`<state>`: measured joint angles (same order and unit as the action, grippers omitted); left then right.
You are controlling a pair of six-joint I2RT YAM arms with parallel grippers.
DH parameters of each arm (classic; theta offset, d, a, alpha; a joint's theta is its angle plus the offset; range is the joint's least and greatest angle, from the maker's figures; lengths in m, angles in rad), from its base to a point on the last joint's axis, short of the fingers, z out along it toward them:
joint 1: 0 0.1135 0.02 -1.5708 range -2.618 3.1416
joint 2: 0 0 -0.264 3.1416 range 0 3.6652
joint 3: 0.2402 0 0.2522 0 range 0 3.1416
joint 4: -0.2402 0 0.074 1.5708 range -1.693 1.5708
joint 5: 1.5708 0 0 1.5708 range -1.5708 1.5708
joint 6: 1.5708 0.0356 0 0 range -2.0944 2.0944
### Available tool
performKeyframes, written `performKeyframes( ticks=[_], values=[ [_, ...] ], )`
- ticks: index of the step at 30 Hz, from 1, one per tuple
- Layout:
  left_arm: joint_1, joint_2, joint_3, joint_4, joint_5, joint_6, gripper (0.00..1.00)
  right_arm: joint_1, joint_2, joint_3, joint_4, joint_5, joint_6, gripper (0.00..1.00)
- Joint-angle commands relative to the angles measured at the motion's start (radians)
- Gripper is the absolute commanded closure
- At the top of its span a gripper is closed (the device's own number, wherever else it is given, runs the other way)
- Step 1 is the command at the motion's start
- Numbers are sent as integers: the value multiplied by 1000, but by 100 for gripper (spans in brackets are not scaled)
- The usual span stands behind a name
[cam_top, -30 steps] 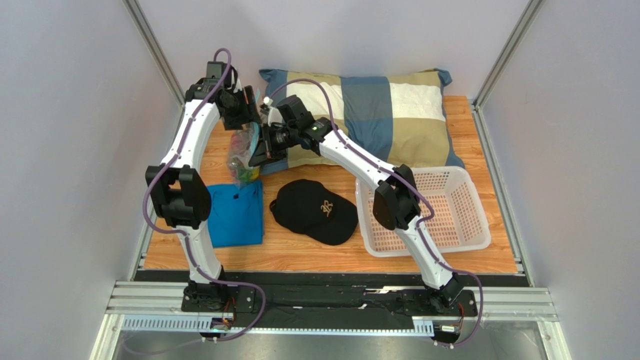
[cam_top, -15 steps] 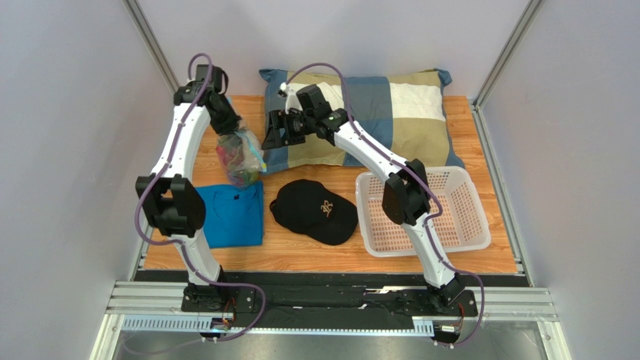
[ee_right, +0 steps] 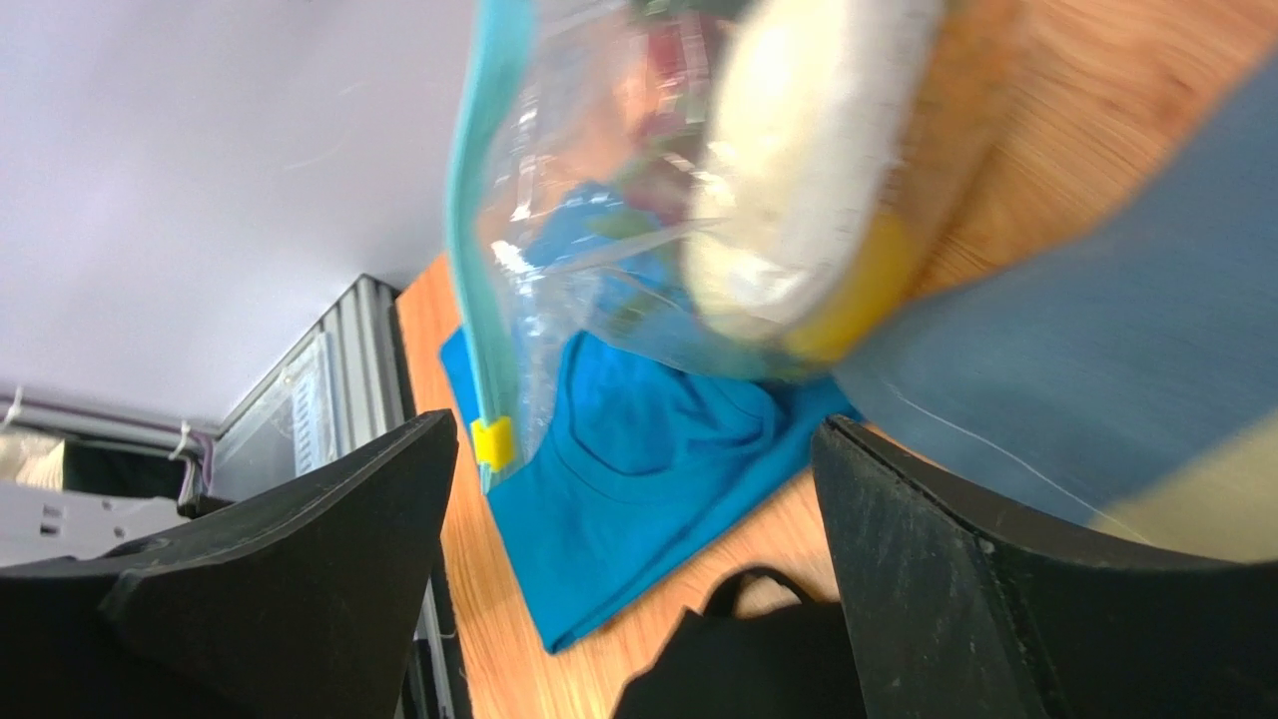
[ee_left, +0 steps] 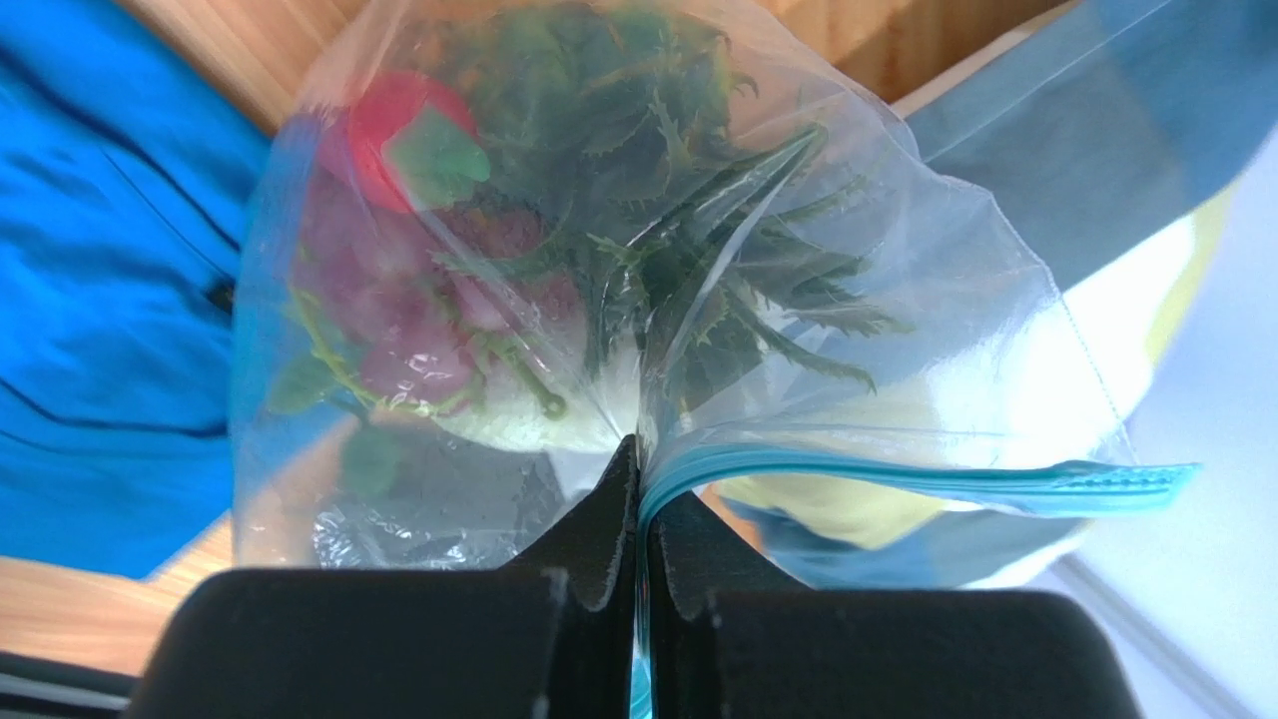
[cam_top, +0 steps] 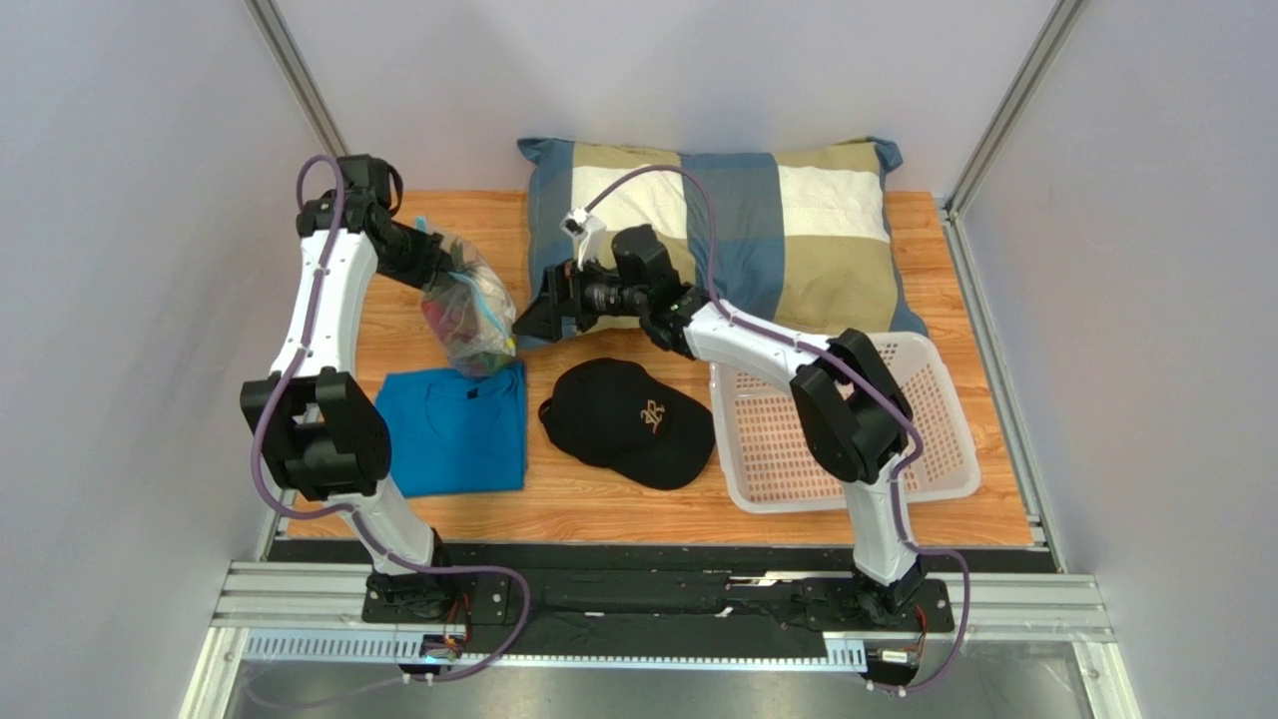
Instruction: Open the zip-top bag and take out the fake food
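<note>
Bag (cam_top: pixel 468 307) hangs at the far-left of the table (cam_top: pixel 960 240), between the pillow's (cam_top: pixel 750 225) left corner & the far edge of the blue shirt (cam_top: pixel 450 432). Can't tell if its bottom touches anything. Fake food's all inside: green leaves (ee_left: pixel 675 225), a red piece (ee_left: pixel 398 128), dark red grapes (ee_left: pixel 405 300), plus a cream-white piece (ee_right: pixel 810 150) w/ something yellow (ee_right: pixel 863 285) under it. Teal zip strip (ee_left: pixel 930 483) runs along the top; looks zipped from the left wrist cam. Small yellow slider (ee_right: pixel 491 442) sits at one end.

Left tool (ee_left: pixel 642 480) is pressed together, pinching the bag right at the strip, bag dangling below it. Right tool (cam_top: pixel 543 312) is spread wide w/ nothing between its fingers, just beside the bag on its right, over the pillow's near-left corner, pointing at the bag.

Black cap (cam_top: pixel 627 423) lies mid-table next to the shirt; white basket (cam_top: pixel 960 450) is right of the cap.
</note>
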<state>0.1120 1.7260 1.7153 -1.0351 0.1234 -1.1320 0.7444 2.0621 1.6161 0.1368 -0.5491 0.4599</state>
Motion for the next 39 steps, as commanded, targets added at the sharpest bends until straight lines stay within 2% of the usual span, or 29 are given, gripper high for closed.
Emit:
performKeyframes(
  ticks=[1, 2, 6, 11, 14, 18, 26, 27, 29, 32, 33, 35, 36, 37, 38, 39],
  values=[
    [32, -104, -5, 23, 88, -228, 100, 35, -49, -151, 420, 39, -17, 4],
    [37, -114, -11, 33, 97, -251, 100, 36, -42, -177, 534, 49, -14, 0],
    [63, -154, -74, 78, 136, -359, 100, 64, -16, -246, 760, 136, -62, 0],
    [77, -190, -144, 141, 192, -434, 100, 99, 39, -219, 829, 221, -171, 0],
    [89, -206, -171, 158, 203, -449, 100, 96, 90, -194, 845, 293, -184, 1],
    [106, -241, -221, 213, 211, -494, 100, 95, 142, -156, 876, 302, -181, 10],
    [143, -281, -258, 248, 220, -511, 100, 96, 184, -196, 1009, 324, -112, 26],
    [144, -286, -273, 254, 223, -521, 100, 96, 188, -191, 1011, 321, -104, 31],
    [146, -289, -286, 265, 232, -525, 100, 96, 197, -180, 1020, 316, -90, 34],
    [150, -293, -295, 260, 229, -519, 100, 96, 204, -165, 1028, 322, -75, 49],
    [153, -299, -299, 264, 226, -515, 100, 98, 210, -159, 1026, 318, -73, 61],
    [161, -307, -309, 292, 223, -474, 100, 89, 213, -142, 1031, 311, -55, 75],
    [163, -313, -309, 297, 220, -447, 100, 84, 223, -128, 1031, 283, -23, 100],
    [170, -315, -306, 308, 231, -401, 100, 79, 230, -110, 1017, 266, -6, 100],
    [187, -313, -277, 354, 243, -218, 97, 70, 234, -75, 1000, 244, 8, 100],
    [189, -290, -223, 328, 237, -92, 72, 67, 237, -58, 985, 201, 17, 100]
  ],
)
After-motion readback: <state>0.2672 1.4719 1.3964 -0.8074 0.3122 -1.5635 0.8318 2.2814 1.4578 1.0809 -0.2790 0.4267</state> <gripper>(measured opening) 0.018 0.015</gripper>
